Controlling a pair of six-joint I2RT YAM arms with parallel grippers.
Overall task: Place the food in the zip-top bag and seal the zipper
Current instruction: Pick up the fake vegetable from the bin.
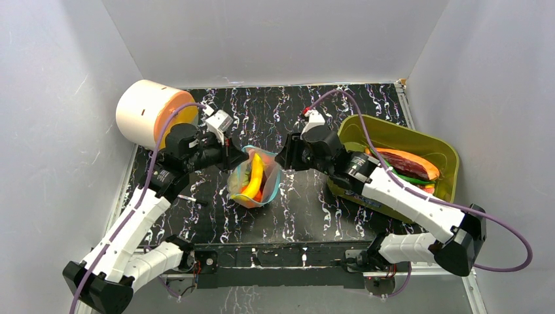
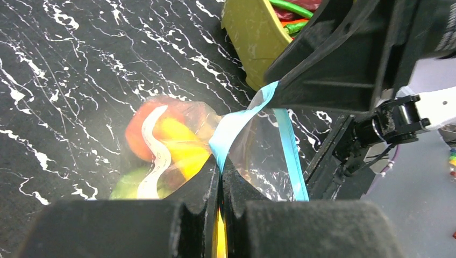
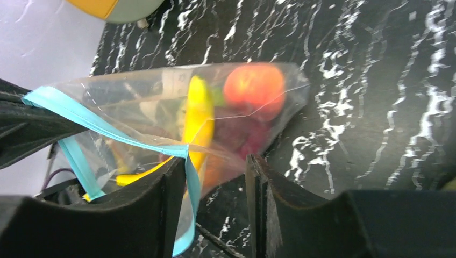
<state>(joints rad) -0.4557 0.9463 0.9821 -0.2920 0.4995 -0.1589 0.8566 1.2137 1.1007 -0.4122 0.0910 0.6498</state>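
Clear, crinkly plastic zip-top bag point(image 1: 256, 186) at the middle of the black, white-veined bench point(image 1: 307, 203), slung between the two arms. I see the left pincer point(image 2: 220, 167) closed on the bag's narrow light blue-teal zipper point(image 2: 232, 124) at one end of the mouth, with the strip pinched between its fingers. The right pincer point(image 3: 214, 164) sits at the opposite end of the mouth, jaws apart. The strip drapes down the inner face of one finger point(image 3: 161, 204) and the bag's body lies just beyond the tips, so I read this pincer as unclamped.

In the top view the mouth edge runs left to right from one pincer to the other, on the far side. The bag's body extends from there toward the near edge of the bench. The two halves of the zipper stand apart, so the mouth is unsealed.

Inside, a yellow plastic toy banana point(image 3: 198, 115) lies with its long axis along the bag, mouth to bottom. A round orange-red toy fruit point(image 3: 254, 86) sits at a bottom corner, beside dark purple and green pieces that I cannot name. To the right, an olive-green plastic bin point(image 1: 386, 134) holds more toy food point(image 1: 409, 167). A white drum with an orange face point(image 1: 147, 111) lies at the far left.
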